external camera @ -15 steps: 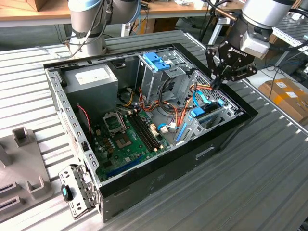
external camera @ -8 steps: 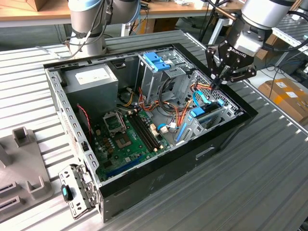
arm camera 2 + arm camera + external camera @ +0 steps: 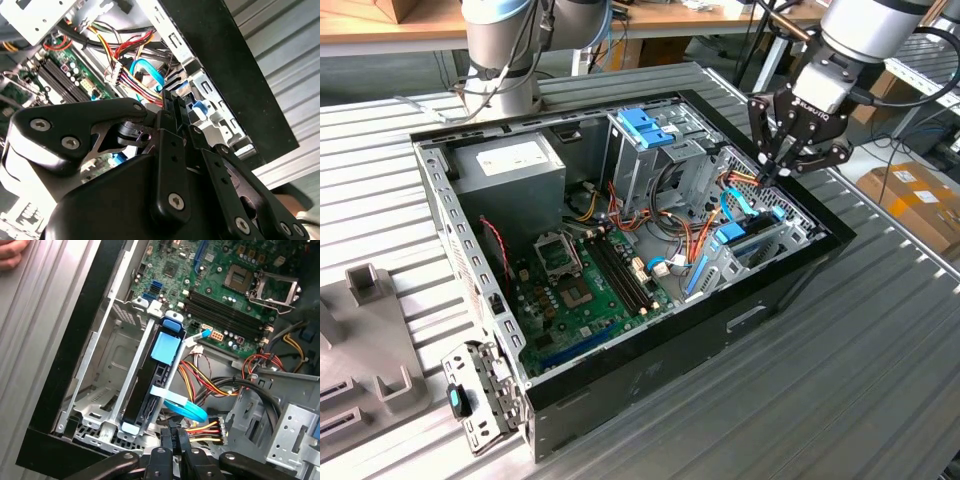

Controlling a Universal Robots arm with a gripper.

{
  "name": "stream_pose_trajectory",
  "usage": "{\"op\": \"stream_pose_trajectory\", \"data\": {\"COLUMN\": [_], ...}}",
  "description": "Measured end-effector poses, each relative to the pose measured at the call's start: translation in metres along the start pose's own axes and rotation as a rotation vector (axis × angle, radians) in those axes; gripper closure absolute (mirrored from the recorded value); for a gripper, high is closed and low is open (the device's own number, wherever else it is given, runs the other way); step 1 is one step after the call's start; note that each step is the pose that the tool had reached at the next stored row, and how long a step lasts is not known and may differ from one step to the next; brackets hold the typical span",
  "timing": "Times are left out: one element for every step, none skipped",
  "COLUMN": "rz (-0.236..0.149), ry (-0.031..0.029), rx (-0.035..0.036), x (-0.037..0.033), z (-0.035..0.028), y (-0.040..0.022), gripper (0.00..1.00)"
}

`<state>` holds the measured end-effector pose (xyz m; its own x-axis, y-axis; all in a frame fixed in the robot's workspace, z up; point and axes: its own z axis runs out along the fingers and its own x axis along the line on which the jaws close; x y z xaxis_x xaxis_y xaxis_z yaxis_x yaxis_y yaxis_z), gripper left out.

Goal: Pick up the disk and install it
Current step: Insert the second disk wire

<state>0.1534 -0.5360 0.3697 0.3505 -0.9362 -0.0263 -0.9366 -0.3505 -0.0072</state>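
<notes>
While the glossy black end effector (image 3: 772,168) hovers closed on a cable, the blue-railed disk (image 3: 156,382) sits edgewise.

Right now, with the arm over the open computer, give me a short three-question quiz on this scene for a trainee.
1. True or false: the end effector is gripping the disk.
2. Where is the disk? A: on the table outside the computer case. B: on edge in the metal drive bay by the case wall. C: flat on the motherboard.
3. Fill in: the tab at the disk's end is coloured ____.

Key: 1 false, it is gripping a cable. 2 B. 3 blue.
</notes>
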Motion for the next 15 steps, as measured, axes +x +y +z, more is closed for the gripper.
{"op": "stream_pose_trajectory", "data": {"rz": [0.007, 0.007, 0.007, 0.008, 0.009, 0.009, 0.009, 0.009, 0.009, 0.009, 0.009, 0.009, 0.009, 0.009, 0.009], "ry": [0.0001, 0.0000, 0.0000, 0.0001, 0.0001, 0.0000, 0.0001, 0.0000, 0.0000, 0.0001, 0.0000, 0.0000, 0.0000, 0.0000, 0.0000], "rx": [0.0001, 0.0002, 0.0002, 0.0002, 0.0003, 0.0003, 0.0002, 0.0003, 0.0003, 0.0003, 0.0003, 0.0003, 0.0003, 0.0002, 0.0003], "x": [0.0000, 0.0000, 0.0000, 0.0000, 0.0000, 0.0000, 0.0000, 0.0000, 0.0000, 0.0000, 0.0000, 0.0000, 0.0000, 0.0000, 0.0000], "z": [0.0000, 0.0000, 0.0000, 0.0000, 0.0000, 0.0000, 0.0000, 0.0000, 0.0000, 0.0000, 0.0000, 0.0001, 0.0000, 0.0000, 0.0000], "y": [0.0000, 0.0000, 0.0000, 0.0000, 0.0000, 0.0000, 0.0000, 0.0000, 0.0000, 0.0000, 0.0000, 0.0000, 0.0000, 0.0000, 0.0000], "gripper": [0.84, 0.84, 0.84, 0.84, 0.84, 0.84, 0.84, 0.84, 0.84, 0.84, 0.84, 0.84, 0.84, 0.84, 0.84]}}
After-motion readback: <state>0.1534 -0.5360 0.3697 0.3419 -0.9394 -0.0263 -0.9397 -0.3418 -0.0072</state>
